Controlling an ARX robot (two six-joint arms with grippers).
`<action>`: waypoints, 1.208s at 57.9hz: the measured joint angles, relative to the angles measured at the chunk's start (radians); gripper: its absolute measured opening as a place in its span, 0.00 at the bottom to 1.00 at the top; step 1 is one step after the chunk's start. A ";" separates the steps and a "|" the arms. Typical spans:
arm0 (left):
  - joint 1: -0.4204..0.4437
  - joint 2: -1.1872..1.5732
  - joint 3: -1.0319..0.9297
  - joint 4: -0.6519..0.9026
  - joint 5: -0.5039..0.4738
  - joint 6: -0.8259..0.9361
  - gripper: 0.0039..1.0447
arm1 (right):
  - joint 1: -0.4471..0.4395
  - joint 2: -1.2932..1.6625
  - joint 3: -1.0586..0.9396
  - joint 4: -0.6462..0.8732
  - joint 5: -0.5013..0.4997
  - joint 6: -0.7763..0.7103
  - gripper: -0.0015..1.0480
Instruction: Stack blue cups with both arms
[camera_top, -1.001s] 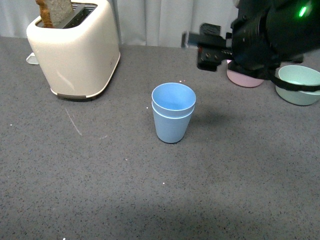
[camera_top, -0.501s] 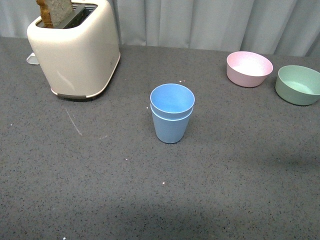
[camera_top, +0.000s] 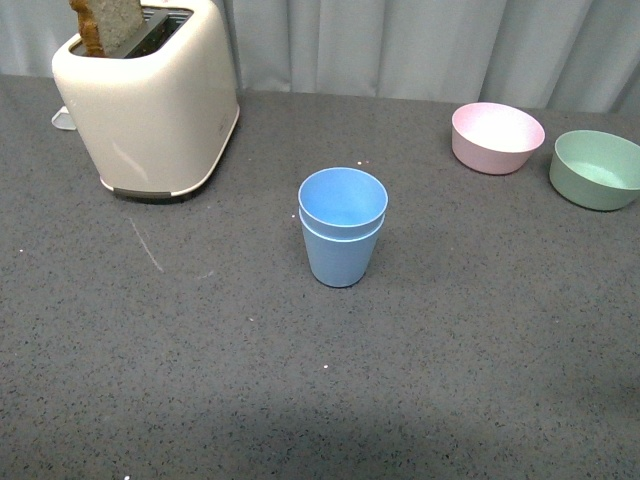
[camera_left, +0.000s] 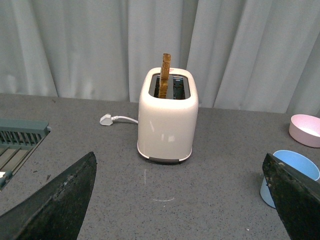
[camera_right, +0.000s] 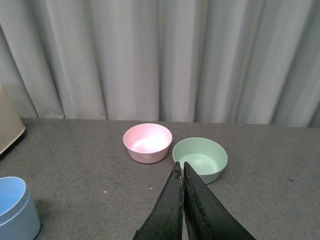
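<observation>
You face a dark grey speckled counter (camera_top: 470, 330) under soft, even light. Behind the counter hangs a pale grey pleated curtain (camera_top: 400, 45), running the full width. Left of the cream toaster (camera_left: 167, 117), a grey-green slatted rack (camera_left: 20, 137) sits at the counter's edge.

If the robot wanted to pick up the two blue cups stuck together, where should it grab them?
Probably the outer of the blue cups, around its side wall just under the rim, coming in level from the right, where the table is bare. The stack stands upright and narrows downward, so a high grip shouldn't slip, and holding the outer cup carries both.
</observation>
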 joint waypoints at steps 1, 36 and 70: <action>0.000 0.000 0.000 0.000 0.000 0.000 0.94 | -0.005 -0.024 -0.005 -0.019 0.000 0.000 0.01; 0.000 0.000 0.000 0.000 0.000 0.000 0.94 | -0.007 -0.515 -0.047 -0.450 -0.007 0.000 0.01; 0.000 0.000 0.000 0.000 0.000 0.000 0.94 | -0.007 -0.732 -0.047 -0.661 -0.008 0.000 0.01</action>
